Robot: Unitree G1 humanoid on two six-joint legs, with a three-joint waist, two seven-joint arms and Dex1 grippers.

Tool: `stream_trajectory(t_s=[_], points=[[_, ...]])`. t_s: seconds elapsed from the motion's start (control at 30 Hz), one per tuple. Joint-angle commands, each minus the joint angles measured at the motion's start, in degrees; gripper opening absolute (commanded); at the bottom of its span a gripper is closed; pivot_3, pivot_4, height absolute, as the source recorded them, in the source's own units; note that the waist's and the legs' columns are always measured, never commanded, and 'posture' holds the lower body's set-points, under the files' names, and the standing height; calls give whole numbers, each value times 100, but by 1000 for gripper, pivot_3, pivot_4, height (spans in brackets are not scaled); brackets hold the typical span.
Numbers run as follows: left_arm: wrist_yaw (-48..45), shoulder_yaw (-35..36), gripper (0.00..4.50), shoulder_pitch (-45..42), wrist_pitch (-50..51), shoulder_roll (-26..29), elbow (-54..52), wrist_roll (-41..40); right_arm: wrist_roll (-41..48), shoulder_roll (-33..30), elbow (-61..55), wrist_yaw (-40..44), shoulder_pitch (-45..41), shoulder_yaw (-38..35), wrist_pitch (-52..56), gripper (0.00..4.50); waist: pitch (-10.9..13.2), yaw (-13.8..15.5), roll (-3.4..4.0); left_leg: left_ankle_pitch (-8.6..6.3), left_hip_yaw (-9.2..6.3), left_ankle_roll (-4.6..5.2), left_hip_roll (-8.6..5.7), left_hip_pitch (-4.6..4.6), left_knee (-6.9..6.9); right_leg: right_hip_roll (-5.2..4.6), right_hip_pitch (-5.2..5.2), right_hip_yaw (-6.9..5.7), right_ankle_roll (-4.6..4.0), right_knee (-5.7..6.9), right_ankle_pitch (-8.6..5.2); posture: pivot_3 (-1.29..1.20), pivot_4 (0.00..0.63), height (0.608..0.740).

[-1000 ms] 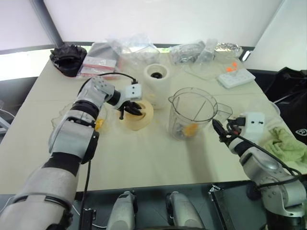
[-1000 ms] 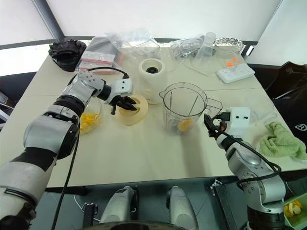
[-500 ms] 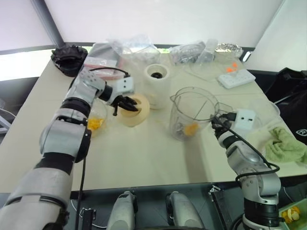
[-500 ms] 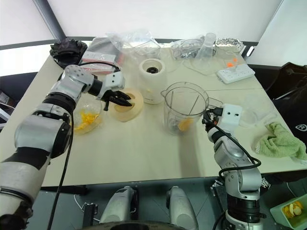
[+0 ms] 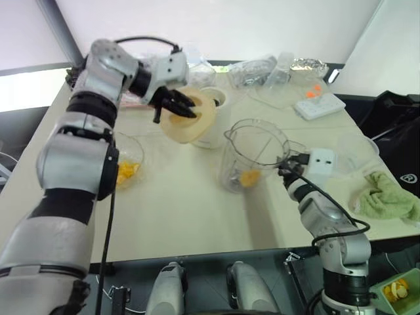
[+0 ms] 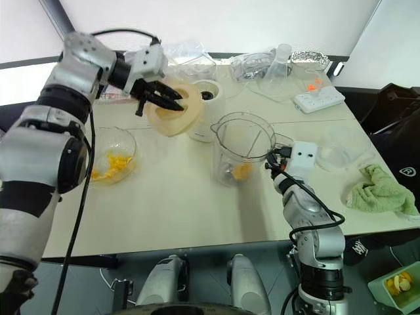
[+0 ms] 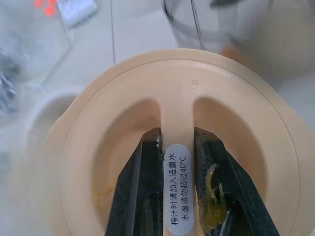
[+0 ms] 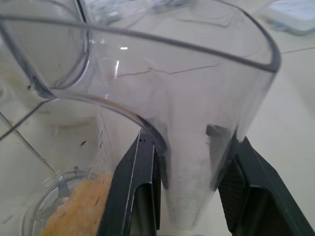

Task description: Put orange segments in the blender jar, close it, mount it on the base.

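Right claw (image 5: 283,172): fingers closed on either side of the blender jar's handle.
Blender jar (image 5: 252,154): upright on the bench (image 5: 184,210), orange segments (image 5: 248,177) at its bottom.
Left claw (image 6: 172,102): left of the jar, raised, pinching the lid (image 6: 172,110) by its centre rib.
Base (image 6: 205,118): behind the jar, beneath the lid.

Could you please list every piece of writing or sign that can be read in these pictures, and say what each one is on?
"榨汁时请加入适量水" over "水温请勿超过40°C": on a white sticker on the grip bar of the pale-yellow lid, pinched by the left hand.
A round white logo on the black bag at the table's right edge: too small to read.
Red-and-white packets at the far left of the table: print too blurred to read.
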Motion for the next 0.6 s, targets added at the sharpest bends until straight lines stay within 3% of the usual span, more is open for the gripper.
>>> stream_trajectory(t_s=[0.03,0.23,0.37,0.5,0.6], points=[[-88,200,327,-424,-62,-64,-49,-213,-42,-33,-395,224,-155,223,-38,944,0,-5,0,0,1,1,0,-2,0,0,-2,1,0,-1,0,0,150,740],[-386,140,327,-571,-150,-332,-30,-258,-344,-204,-272,472,-151,647,69,944,0,-11,1,-2,0,4,5,-2,3,4,-3,1,-1,1,0,0,150,740],[-388,-284,327,-522,-393,-558,-59,-398,-443,-209,-217,603,-169,693,56,944,0,-8,1,-3,0,4,7,-2,4,6,-3,1,-1,2,0,0,150,740],[-388,-780,327,-536,-367,-692,-185,-899,-550,-256,-168,725,-157,743,59,944,0,-18,1,-3,0,4,7,-2,5,6,-3,2,-1,2,0,0,150,740],[-388,-1621,327,-392,-76,-603,-746,-1811,-616,-282,-152,798,-118,757,49,944,0,-23,1,-3,-2,4,9,-2,5,9,-3,4,-2,2,0,0,150,740]])
